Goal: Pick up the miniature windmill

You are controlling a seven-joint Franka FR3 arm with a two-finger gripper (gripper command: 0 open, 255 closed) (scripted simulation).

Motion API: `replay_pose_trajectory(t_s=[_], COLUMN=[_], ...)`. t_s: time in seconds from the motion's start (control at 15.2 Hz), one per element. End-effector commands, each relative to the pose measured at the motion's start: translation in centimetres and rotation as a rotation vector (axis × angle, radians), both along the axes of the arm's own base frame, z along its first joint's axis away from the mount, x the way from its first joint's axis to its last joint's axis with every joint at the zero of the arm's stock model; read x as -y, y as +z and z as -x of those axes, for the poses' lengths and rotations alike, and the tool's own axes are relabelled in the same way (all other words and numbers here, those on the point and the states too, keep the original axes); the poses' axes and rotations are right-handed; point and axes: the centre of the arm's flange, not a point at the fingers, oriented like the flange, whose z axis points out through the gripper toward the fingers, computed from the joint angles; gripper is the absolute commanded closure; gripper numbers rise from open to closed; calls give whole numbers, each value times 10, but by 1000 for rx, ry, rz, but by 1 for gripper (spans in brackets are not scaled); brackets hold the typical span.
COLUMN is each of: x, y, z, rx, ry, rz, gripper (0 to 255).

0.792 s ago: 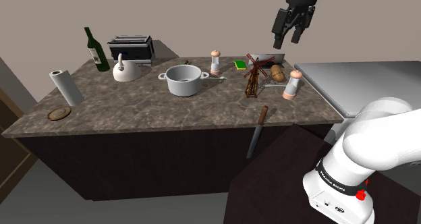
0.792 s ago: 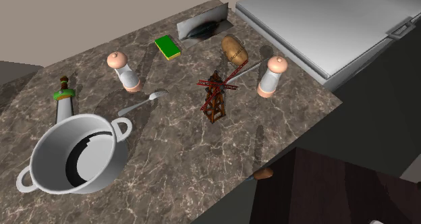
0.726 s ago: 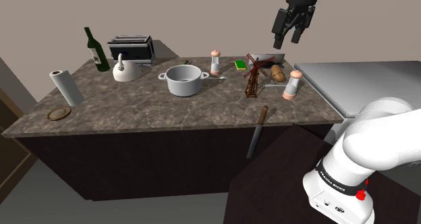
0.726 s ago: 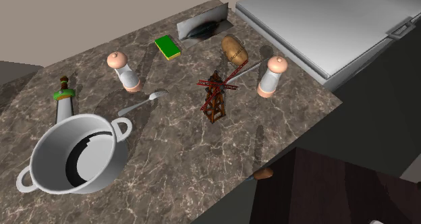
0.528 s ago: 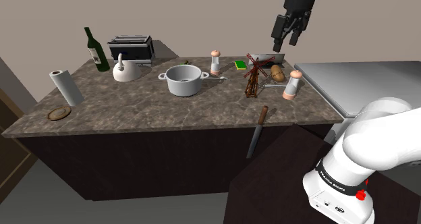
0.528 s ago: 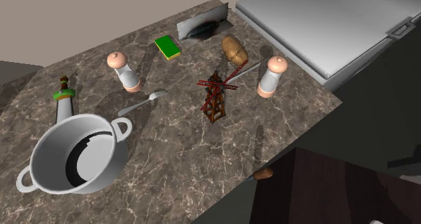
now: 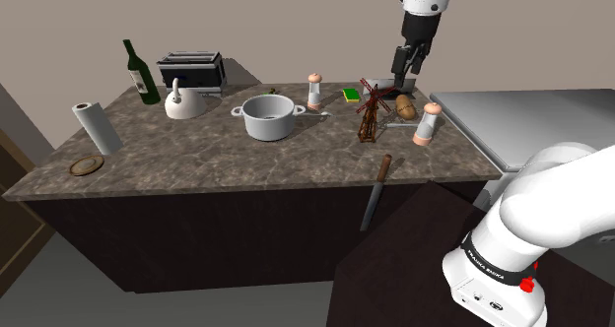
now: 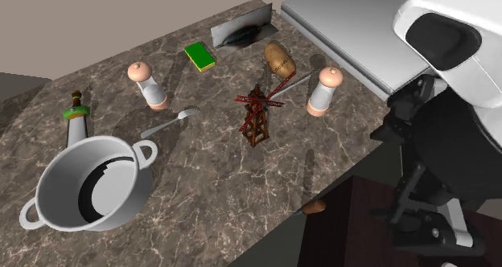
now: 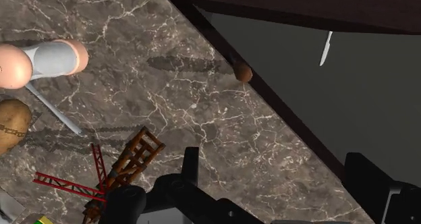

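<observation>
One miniature windmill (image 7: 369, 113) upright on the counter (image 7: 246, 163), below and beside the hand (image 7: 405, 72), fingers apart.

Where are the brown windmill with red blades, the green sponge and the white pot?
Brown windmill with red blades (image 8: 257, 129): second exterior view, lattice tower.
Green rectangular sponge (image 8: 200, 55): second exterior view, top face.
White round pot (image 7: 268, 125): shoulder view, outer wall.

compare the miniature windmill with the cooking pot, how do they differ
The windmill is a thin dark brown lattice tower with red blades; the pot is plain pale grey. The windmill is tall and narrow; the pot is wide, low and open-topped, with two side handles. Both stand upright on the marbled counter.
</observation>
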Motion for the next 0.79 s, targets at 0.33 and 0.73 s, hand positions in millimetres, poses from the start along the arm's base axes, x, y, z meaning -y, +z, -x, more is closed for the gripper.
replay_pose_trajectory(t_s=[0.33,0.73], x=[49,89], y=[-48,-86], z=[-49,-96], rx=[-14,-26], ry=[126,232], rz=[89,164], gripper=[0,0])
